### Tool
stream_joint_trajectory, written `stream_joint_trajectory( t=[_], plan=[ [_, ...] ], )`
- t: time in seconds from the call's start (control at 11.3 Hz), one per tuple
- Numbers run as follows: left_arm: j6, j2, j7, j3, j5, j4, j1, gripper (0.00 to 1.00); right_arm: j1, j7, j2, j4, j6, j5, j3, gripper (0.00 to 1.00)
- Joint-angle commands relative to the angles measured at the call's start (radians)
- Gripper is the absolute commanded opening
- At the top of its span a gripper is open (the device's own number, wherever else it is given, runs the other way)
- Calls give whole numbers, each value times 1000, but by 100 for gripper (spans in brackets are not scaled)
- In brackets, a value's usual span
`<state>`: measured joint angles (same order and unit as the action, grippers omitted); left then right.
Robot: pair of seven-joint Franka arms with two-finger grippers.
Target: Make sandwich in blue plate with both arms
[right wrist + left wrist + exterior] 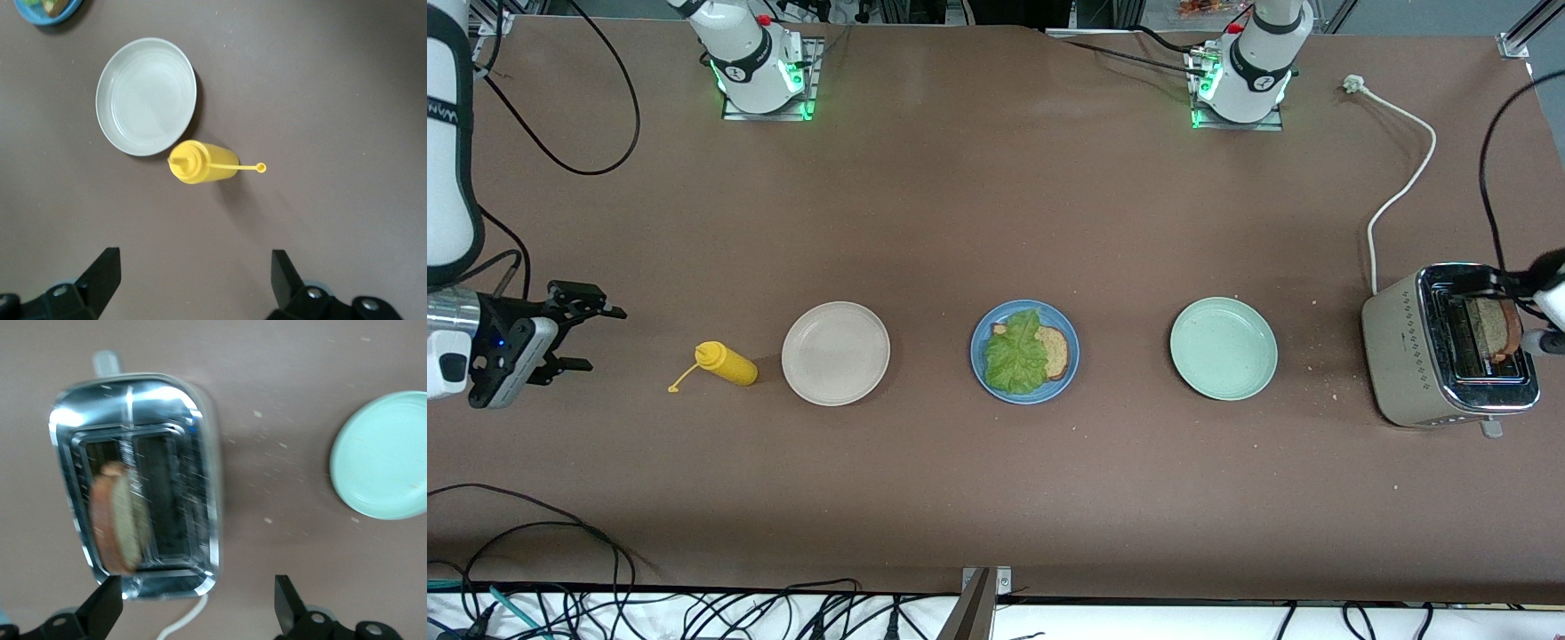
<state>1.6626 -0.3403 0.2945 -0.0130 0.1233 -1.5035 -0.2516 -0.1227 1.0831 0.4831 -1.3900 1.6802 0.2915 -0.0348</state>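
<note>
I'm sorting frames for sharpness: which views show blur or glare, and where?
Left wrist view: the toaster and the bread slice in its slot are smeared by motion blur, with bright glare on the chrome top. Right wrist view: sharp, the yellow bottle casting a soft shadow. Front view: evenly lit, with green lights glowing at both arm bases.

No readable text, labels or numbers anywhere.

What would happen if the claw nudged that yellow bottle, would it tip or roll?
The yellow squeeze bottle seems to stand upright beside the beige plate, so a high nudge might tip it. Its round body would probably roll once down. It looks like soft plastic, likely light, and its dangling cap could snag.
</note>
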Motion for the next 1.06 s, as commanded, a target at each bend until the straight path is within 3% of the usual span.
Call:
stream_joint_trajectory(
  t=[0.0, 0.27, 0.44, 0.53, 0.71, 0.98],
  plan=[
    [115, -104, 129, -12, 33, 54, -95, 100, 55, -136, -133, -95, 48, -107, 1, 100],
    [158, -173, 129, -10, 35, 48, -139, 99, 97, -650, -216, -156, 65, -135, 33, 100],
    [149, -177, 117, -12, 35, 46, -150, 23, 124, -906, -265, -179, 91, -217, 65, 100],
    [145, -177, 115, -12, 35, 46, -149, 0, 142, -934, -299, -223, 169, -260, 66, 100],
    [126, -175, 112, -12, 32, 46, -155, 0, 143, -934, -339, -265, 307, -279, 53, 100],
    [99, -160, 112, -13, 27, 61, -155, 0, 143, -937, -401, -273, 270, -281, 36, 100]
  ],
)
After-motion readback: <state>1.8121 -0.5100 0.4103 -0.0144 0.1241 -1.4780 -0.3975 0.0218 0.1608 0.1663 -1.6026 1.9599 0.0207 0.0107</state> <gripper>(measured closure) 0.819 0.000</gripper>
